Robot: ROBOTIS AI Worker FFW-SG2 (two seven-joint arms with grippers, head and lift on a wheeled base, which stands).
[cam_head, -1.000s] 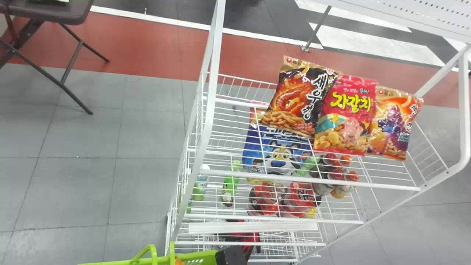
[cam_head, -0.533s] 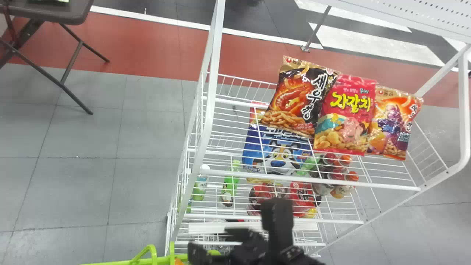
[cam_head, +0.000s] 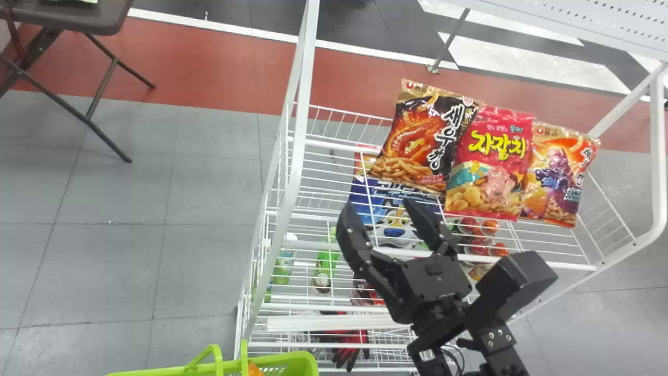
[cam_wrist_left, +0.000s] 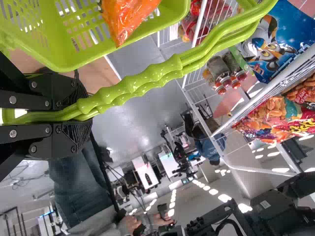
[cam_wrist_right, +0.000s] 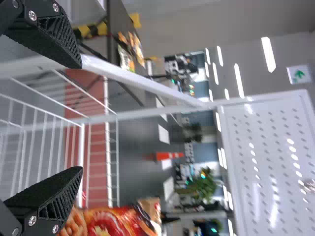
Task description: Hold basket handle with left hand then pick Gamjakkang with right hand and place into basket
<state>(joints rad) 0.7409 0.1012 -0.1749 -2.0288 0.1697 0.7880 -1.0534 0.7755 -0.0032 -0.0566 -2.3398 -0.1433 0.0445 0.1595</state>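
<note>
At the white wire rack [cam_head: 563, 265], your right gripper [cam_head: 376, 202] with fingers spread wide, three snack bags [cam_head: 490, 162] side by side beyond it, which one is Gamjakkang you cannot tell, your left gripper [cam_wrist_left: 81, 115] clamped around the green basket handle [cam_wrist_left: 157, 73].

My right end effector [cam_head: 377, 206] is black, its two fingers [cam_head: 355, 230] tapered and curved, their rough pads [cam_wrist_right: 47, 191] slatted along the side near round silver screws [cam_wrist_right: 32, 220]. I carry a squared black housing [cam_head: 436, 277], a bracket [cam_head: 493, 342] with four bright screws, and thin dark cables [cam_head: 461, 359]. My left end effector [cam_wrist_left: 86, 117] is black too, dotted with silvery screws.
</note>
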